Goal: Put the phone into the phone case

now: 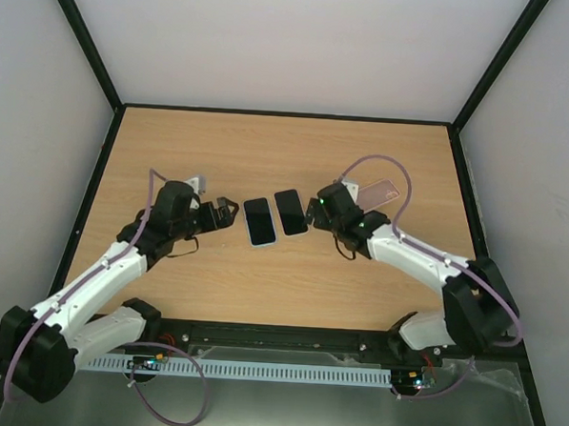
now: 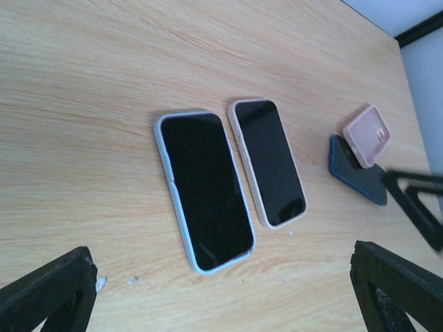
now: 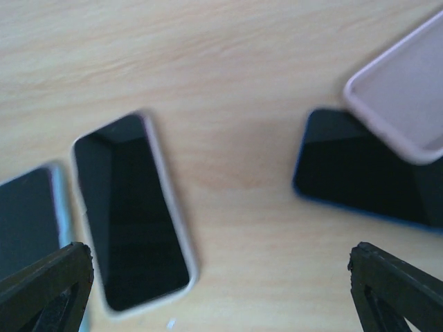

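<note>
Phones (image 1: 259, 221) parallel, long axes near-far; left end effector (image 1: 229, 211), right end effector (image 1: 315, 212) released.

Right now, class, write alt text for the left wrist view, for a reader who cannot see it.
Two cased phones lie face up, side by side on a wooden table: a blue-cased phone at left, a beige-cased phone at right. Beyond them an empty pink case overlaps a dark blue item.
</note>
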You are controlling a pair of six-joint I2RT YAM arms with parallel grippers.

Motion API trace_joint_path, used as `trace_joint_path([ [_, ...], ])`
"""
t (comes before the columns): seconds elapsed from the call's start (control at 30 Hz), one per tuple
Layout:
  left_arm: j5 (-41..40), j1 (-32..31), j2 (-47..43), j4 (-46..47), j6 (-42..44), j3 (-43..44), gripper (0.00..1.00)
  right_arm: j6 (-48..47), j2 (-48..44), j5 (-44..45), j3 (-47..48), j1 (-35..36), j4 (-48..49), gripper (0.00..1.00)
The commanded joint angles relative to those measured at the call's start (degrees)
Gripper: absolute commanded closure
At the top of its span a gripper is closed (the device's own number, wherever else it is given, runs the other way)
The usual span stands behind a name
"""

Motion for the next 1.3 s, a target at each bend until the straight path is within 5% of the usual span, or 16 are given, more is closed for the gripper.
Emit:
trace_joint_path([
  [0.0,7.43,0.19,-3.51,-3.46,3.24,-1.71,0.01,-9.71,5.97,6.55,6.73,-5.14,-2.35,0.00],
  [0.2,9.99,0.19,-6.52,-3.34,5.12,-4.41,0.00,-19.94,16.96,10.51,16.16,-10.58,-5.33,0.23],
  [0.33,12.80,0.19,-6.58,-2.68,6.21,-4.43,0.01,-22.23,24.91,12.62,22.41,-12.91,-7.80,0.48],
  [0.5,13.53,0.19,-4.22,-1.08,6.34,-4.04,0.01,-22.52,33.06,14.20,29.64,-15.62,-14.39,0.63],
  [0.73,15.06,0.19,-2.11,-0.81,6.78,-4.19,0.01,-19.13,34.67,11.93,28.48,-16.73,-12.97,0.66],
  [0.87,14.11,0.19,-3.30,-0.13,6.02,-4.89,0.01,-9.07,36.90,15.09,29.99,-18.25,-14.05,0.75],
  [1.27,12.44,0.19,-4.69,-0.25,4.71,-4.94,0.00,4.54,38.52,15.72,29.30,-18.94,-9.09,0.71],
])
